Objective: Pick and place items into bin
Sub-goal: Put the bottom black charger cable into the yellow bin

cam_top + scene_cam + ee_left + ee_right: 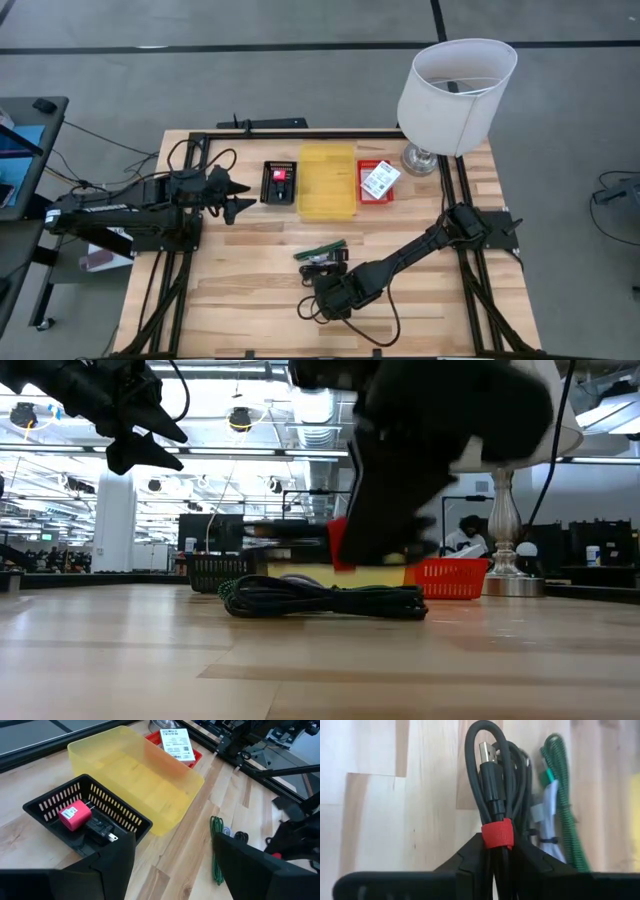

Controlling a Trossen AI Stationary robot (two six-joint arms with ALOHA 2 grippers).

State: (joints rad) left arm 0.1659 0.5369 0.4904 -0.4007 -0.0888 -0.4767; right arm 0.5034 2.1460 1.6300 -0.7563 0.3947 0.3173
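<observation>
My right gripper is shut on a coiled black cable with a red strap and a USB plug, toward the table's near edge. A green cord and a dark cable bundle lie flat on the wood beside it. My left gripper hovers open left of a black basket, which holds a pink-red block and a black plug. The yellow tray sits beside it. A white labelled packet lies in a red basket. My right gripper pinches the coiled black cable between its two fingers just below the red strap. The fingers lie along the strands. The looped end with the USB plug sticks out past the fingertips. In the low view the gripper is above the tabletop.
A white-shaded lamp stands at the table's far right corner, beside the red basket. A black frame rail runs along the table's far edge and sides. Bare wood lies at the near left. A person sits in the room beyond.
</observation>
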